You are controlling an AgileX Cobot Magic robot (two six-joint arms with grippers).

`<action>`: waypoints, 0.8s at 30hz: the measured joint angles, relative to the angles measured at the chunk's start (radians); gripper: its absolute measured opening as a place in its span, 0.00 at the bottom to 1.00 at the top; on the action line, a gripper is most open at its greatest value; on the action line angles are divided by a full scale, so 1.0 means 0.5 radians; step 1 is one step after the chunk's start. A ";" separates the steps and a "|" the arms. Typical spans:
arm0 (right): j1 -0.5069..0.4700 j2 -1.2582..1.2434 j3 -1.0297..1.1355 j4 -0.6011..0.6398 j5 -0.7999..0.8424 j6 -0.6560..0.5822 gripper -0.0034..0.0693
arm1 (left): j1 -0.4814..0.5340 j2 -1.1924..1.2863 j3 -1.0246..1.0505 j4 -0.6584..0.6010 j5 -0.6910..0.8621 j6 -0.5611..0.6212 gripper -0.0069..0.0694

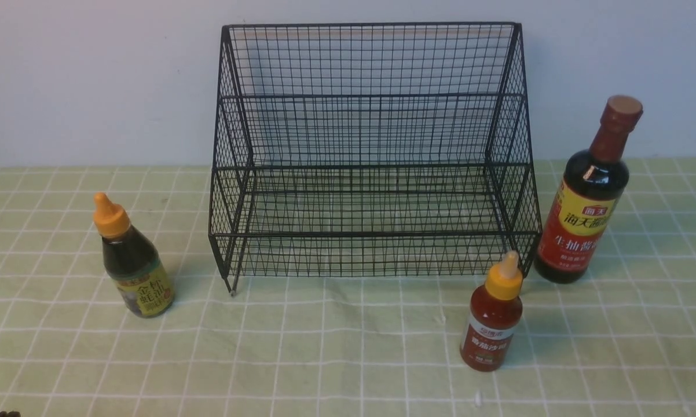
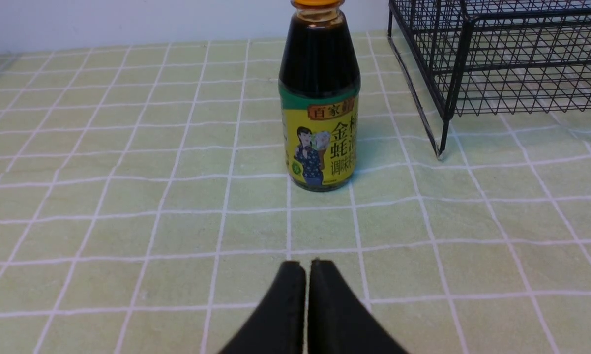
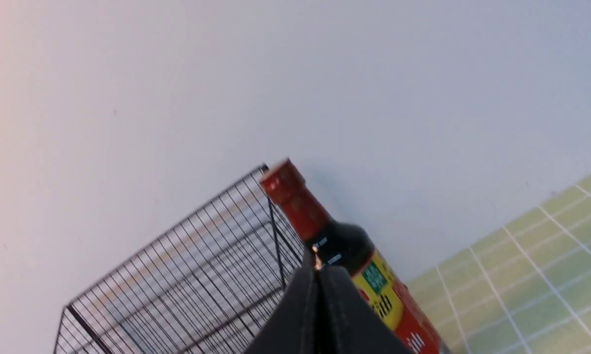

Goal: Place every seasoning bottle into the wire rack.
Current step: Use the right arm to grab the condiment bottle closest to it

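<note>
three upright on the green-checked bench [image 1: 325,347], all outside the wire rack [image 1: 371,150].
nearest, the left gripper [image 2: 305,266] and right gripper [image 3: 317,271] each have jaws pressed together, pinching nothing. the small red bottle [image 1: 491,315], orange nozzle up, stands just before the rack's front right corner. the squat dark bottle [image 1: 132,260], yellow label, orange nozzle up, stands toward the bench's left edge. the tall dark bottle [image 1: 591,194], red-yellow label, brown cap up, stands just beside the rack's right side. the black two-tier rack sits at the far edge.
</note>
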 joint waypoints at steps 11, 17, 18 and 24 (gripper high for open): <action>0.043 0.007 -0.213 -0.024 0.173 -0.024 0.03 | 0.000 0.000 0.000 0.000 0.000 0.000 0.08; 0.108 0.559 -1.148 -0.170 1.199 -0.357 0.03 | 0.000 0.000 0.000 0.000 0.000 0.000 0.08; 0.111 0.588 -1.176 -0.170 1.199 -0.357 0.03 | 0.000 0.000 0.000 0.000 0.000 0.000 0.08; 0.117 1.547 -1.875 -0.146 2.147 -0.973 0.03 | 0.000 0.000 0.000 0.000 0.000 0.000 0.08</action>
